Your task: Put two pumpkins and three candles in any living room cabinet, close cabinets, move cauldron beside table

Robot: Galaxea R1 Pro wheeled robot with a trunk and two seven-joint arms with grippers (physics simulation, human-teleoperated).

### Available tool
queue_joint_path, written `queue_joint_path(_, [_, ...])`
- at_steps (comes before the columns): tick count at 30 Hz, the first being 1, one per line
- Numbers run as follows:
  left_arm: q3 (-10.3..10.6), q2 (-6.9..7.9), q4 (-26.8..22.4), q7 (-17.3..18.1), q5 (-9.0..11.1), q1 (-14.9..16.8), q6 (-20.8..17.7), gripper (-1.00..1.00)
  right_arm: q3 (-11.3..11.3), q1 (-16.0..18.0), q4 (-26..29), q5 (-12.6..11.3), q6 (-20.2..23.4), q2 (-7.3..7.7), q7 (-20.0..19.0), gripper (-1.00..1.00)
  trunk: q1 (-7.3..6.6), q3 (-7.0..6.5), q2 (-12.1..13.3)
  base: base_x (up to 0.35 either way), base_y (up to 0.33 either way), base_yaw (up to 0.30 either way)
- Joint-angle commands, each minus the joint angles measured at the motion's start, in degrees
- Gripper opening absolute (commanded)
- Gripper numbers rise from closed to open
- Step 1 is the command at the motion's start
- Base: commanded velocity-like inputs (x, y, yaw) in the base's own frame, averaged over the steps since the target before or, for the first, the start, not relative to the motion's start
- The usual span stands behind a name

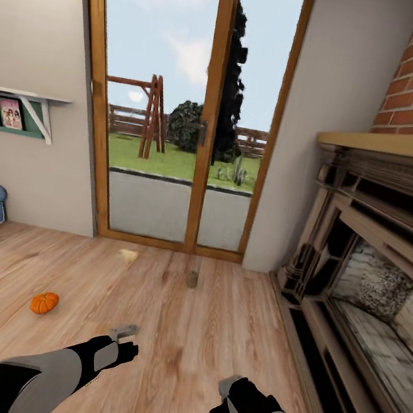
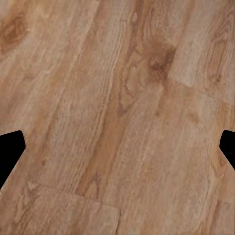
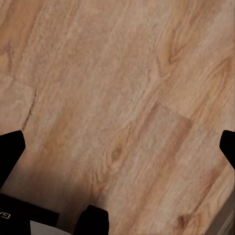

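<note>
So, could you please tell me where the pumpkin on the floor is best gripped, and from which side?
Probably from straight above, closing the left pincer across the pumpkin at its widest part. It lies alone on the bare wooden floor, round and low, so its sides are free all round, and it sits on the left arm's side. Its stem is too small to make out here.

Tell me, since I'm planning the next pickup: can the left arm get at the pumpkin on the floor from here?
Probably not yet. The pumpkin lies on open floor with nothing in the way, but beyond and outboard of the left gripper, which is open over bare planks.
</note>
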State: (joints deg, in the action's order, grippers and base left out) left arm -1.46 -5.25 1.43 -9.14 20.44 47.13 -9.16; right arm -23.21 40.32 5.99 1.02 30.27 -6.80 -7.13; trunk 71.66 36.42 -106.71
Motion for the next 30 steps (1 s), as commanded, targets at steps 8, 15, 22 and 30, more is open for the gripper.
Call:
queue_joint_path(8, [-0.1,-0.03,0.1,-0.2,0.3,0.1,-0.1,1.0,-0.3,0.0,0.1,0.1,0.3,0.04,-0.3,1.0,0.03,0.48,0.0,0.332,0.089,0.255])
queue_joint_path(15, [-0.1,-0.04,0.1,-0.2,0.2,0.1,-0.1,1.0,-0.2,0.0,0.1,0.1,0.3,0.1,-0.2,1.0,0.03,0.68,0.0,0.332,0.091,0.139])
queue_joint_path(22, [-0.1,-0.09,0.1,-0.2,0.3,0.1,-0.1,1.0,-0.2,0.0,0.1,0.1,0.3,0.12,-0.1,1.0,0.03,0.7,0.0,0.332,0.096,0.012])
queue_joint_path(30, [-0.1,-0.11,0.1,-0.2,0.2,0.1,-0.1,1.0,-0.2,-0.7,0.1,0.1,0.3,0.12,-0.1,1.0,0.03,0.7,0.0,0.332,0.072,0.001])
